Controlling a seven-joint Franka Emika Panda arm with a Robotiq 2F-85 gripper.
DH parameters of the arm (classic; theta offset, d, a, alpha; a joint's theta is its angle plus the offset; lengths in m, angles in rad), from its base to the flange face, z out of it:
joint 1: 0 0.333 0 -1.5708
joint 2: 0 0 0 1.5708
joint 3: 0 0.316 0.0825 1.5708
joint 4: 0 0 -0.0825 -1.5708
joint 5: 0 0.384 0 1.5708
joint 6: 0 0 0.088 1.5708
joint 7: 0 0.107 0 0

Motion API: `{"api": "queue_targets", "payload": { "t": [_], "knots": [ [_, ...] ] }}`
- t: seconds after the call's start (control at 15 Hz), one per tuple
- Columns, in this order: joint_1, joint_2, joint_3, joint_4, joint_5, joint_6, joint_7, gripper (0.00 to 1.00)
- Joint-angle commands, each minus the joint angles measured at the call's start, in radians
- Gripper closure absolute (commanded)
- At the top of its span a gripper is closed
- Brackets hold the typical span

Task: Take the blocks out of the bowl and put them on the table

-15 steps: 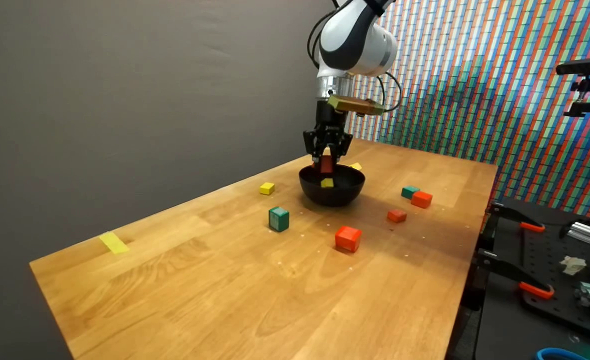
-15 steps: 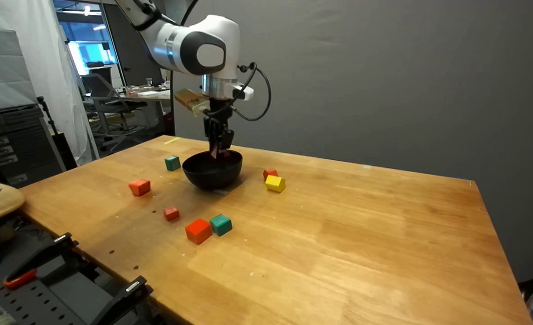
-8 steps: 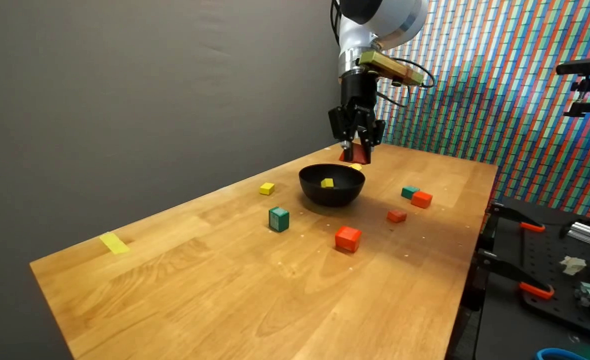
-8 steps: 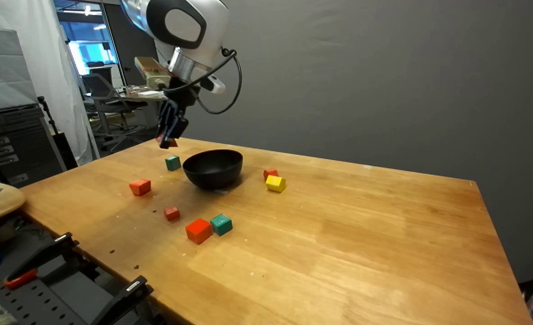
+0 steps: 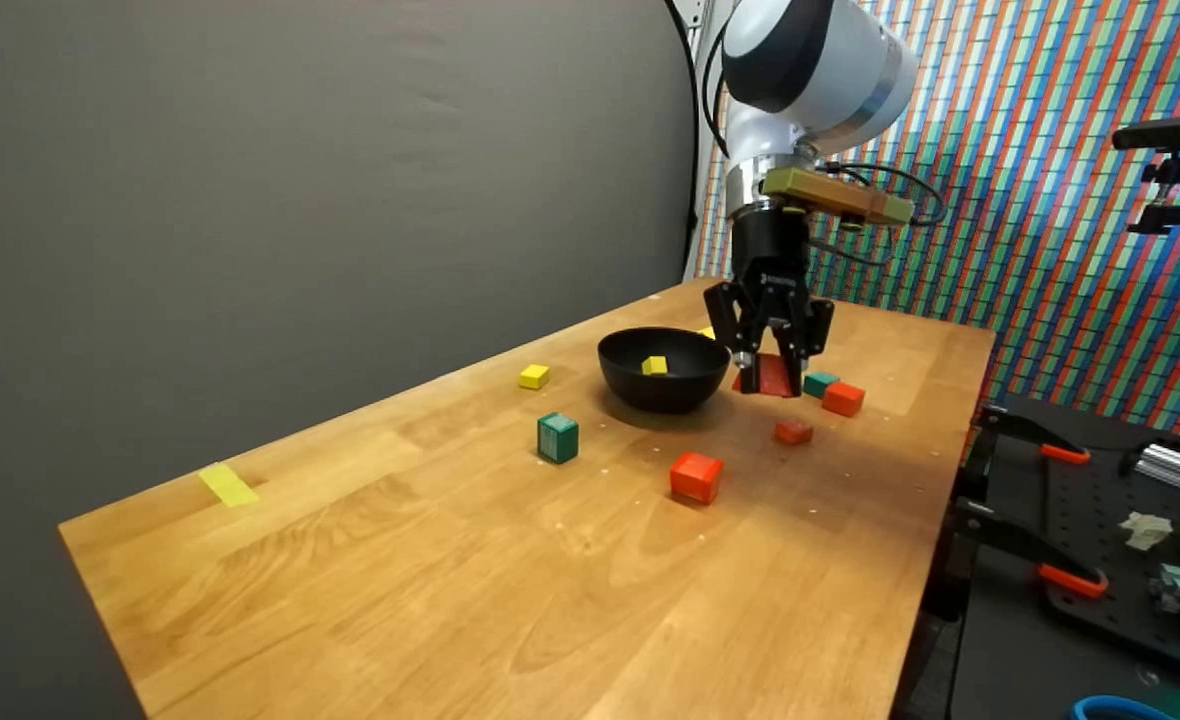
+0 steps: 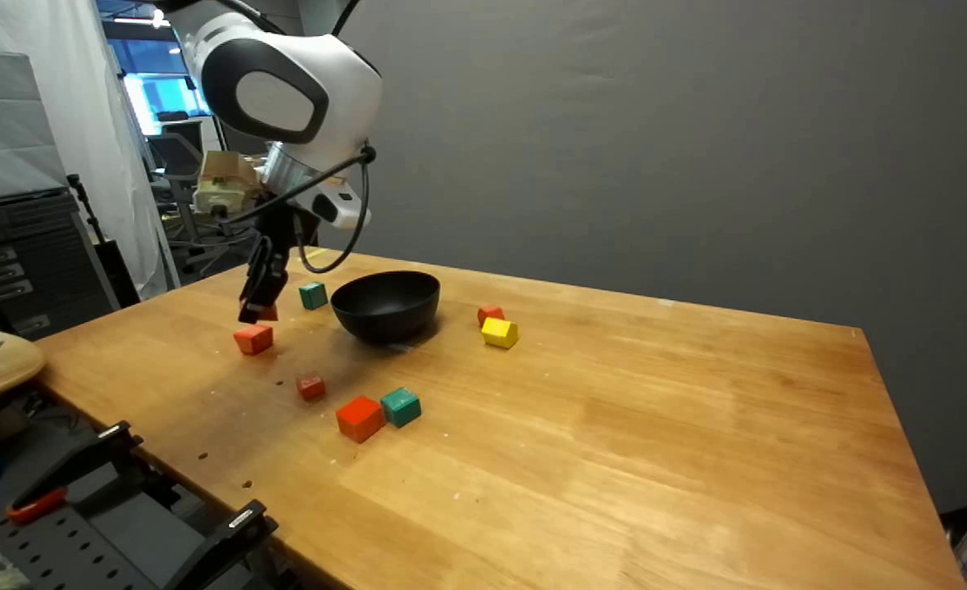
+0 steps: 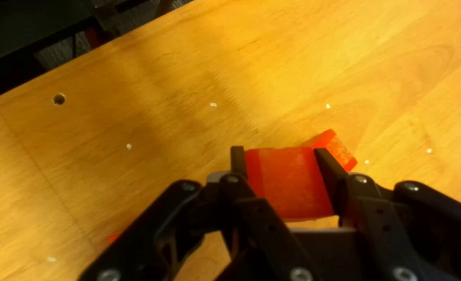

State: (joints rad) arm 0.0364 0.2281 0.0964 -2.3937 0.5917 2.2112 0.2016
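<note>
aloft, the claw (image 5: 772, 386) grips a red block (image 7: 291, 183) near the bowl (image 5: 662, 394), which holds a yellow block (image 5: 654, 366).

In an exterior view, the bowl (image 5: 662, 396) stood on the table (image 5: 420, 590), one block (image 5: 654, 366) inside it, a second block (image 5: 534, 377) to its left, two blocks (image 5: 696, 478) before it, three blocks (image 5: 843, 400) to its right. Another block (image 5: 774, 376) hung in the gripper (image 5: 771, 378), right of the bowl.
</note>
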Motion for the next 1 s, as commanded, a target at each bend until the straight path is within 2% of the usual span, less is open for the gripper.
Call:
{"api": "queue_targets", "payload": {
  "t": [0.0,0.13,0.2,0.27,0.53,0.6,0.67,0.8,0.93],
  "knots": [
    [0.071,-0.040,0.024,-0.120,0.045,0.231,0.069,0.79],
    [0.110,-0.048,0.034,-0.184,0.033,0.393,0.122,0.79],
    [0.126,-0.059,0.044,-0.223,0.034,0.473,0.139,0.29],
    [0.145,-0.067,0.048,-0.259,0.020,0.548,0.172,0.28],
    [0.214,-0.107,0.062,-0.428,-0.004,0.854,0.286,0.01],
    [0.237,-0.112,0.055,-0.466,-0.020,0.927,0.323,0.00],
    [0.338,0.014,-0.051,-0.368,-0.016,0.997,0.316,0.00],
    [0.424,0.006,-0.121,-0.392,0.043,1.108,0.264,0.00],
    [0.458,-0.034,-0.160,-0.382,0.106,1.150,0.194,0.00]
  ]
}}
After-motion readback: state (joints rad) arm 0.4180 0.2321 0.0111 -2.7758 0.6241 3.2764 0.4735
